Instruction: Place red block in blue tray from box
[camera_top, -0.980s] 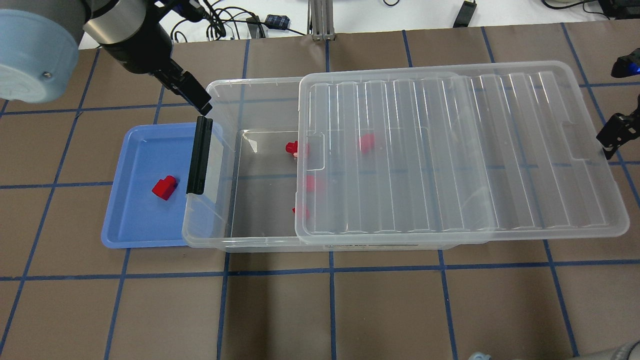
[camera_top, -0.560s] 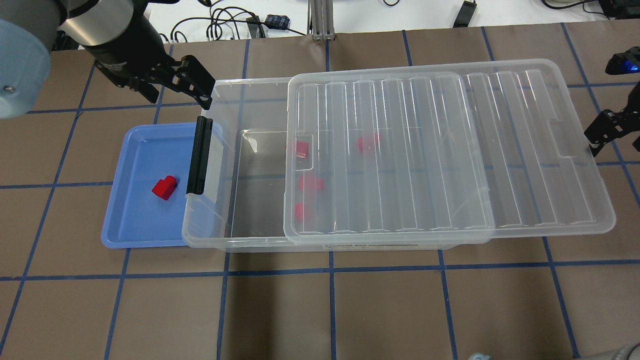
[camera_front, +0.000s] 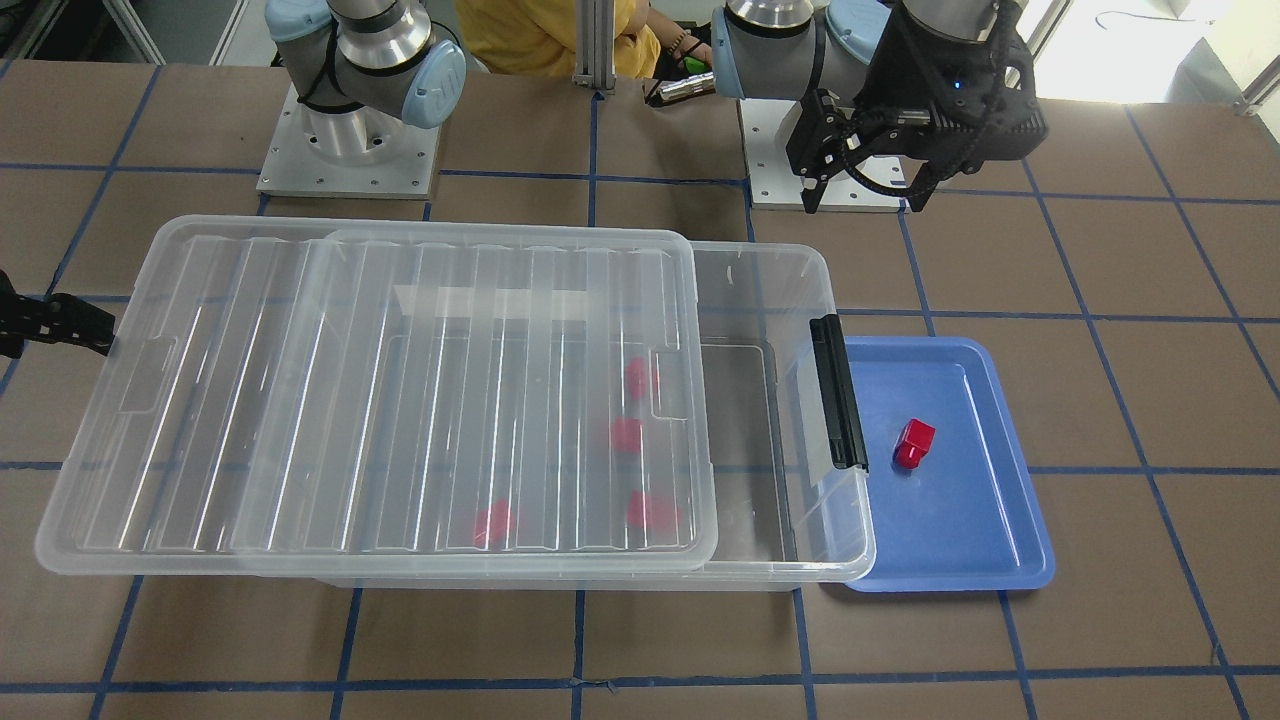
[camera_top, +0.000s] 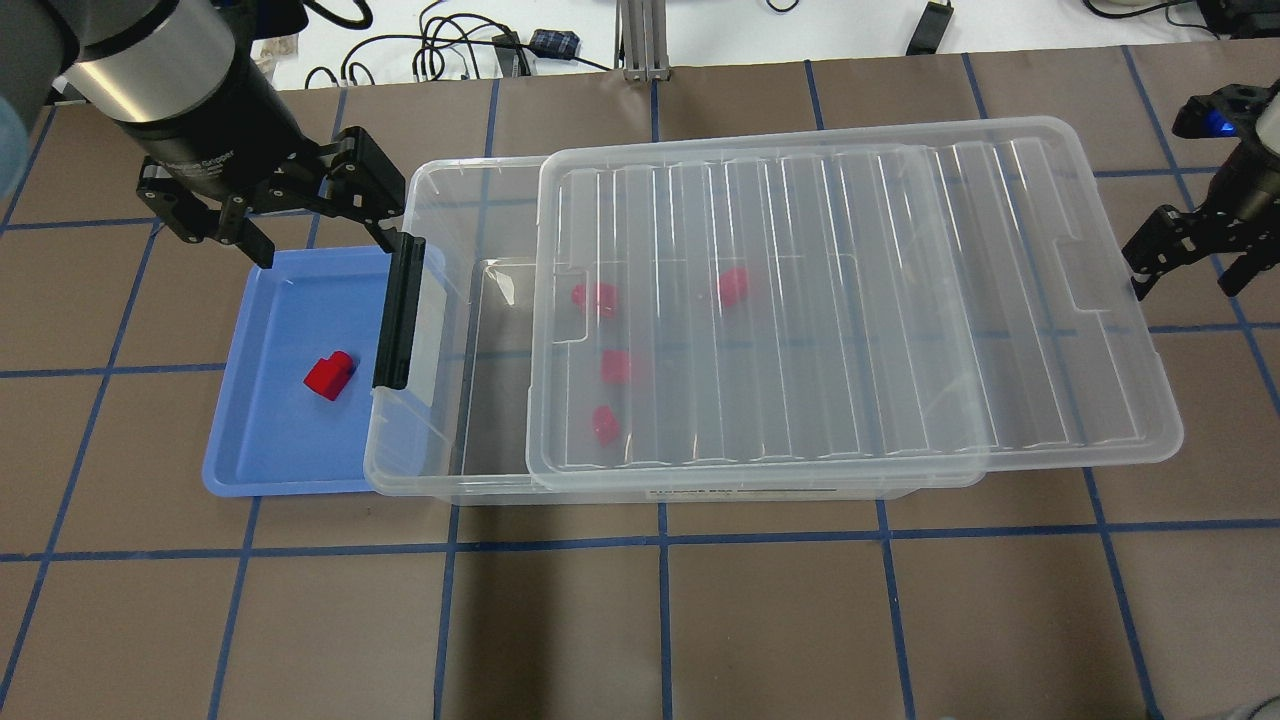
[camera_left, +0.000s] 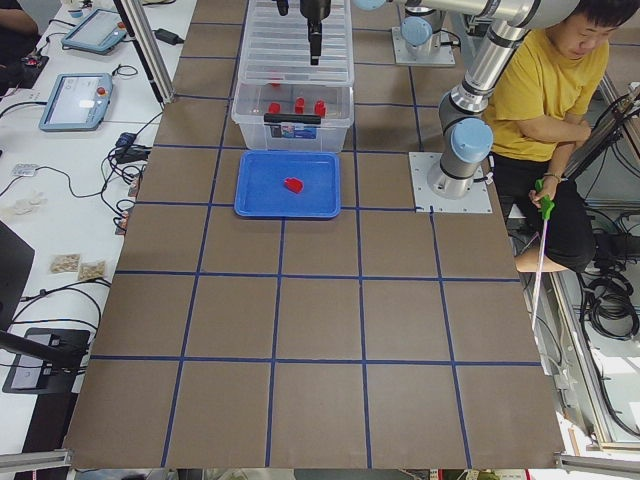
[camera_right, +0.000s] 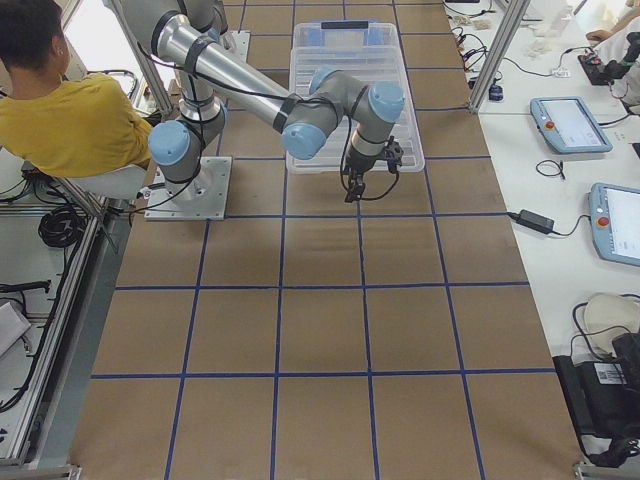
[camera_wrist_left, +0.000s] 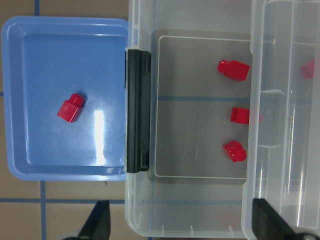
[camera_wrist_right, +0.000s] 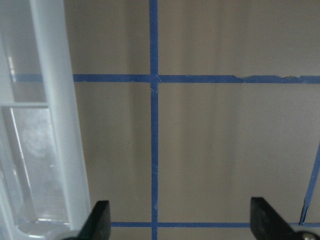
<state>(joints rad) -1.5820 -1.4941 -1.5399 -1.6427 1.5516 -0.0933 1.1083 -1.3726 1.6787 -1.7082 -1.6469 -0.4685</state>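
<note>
The red block (camera_top: 329, 376) is lying in the blue tray (camera_top: 270, 430), which is sitting right beside the box's (camera_top: 410, 480) latch end, probably for a short carry; the lid (camera_top: 850, 300) is covering most of the box; the left gripper (camera_top: 325, 250) and right gripper (camera_top: 1188, 285) are hanging wide open, empty.

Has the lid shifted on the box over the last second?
Yes. The lid slid toward the latch end of the box, which stayed put, covering more of the opening.

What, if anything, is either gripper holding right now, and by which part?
Nothing is held: the left gripper and the right gripper are both open and empty.
</note>
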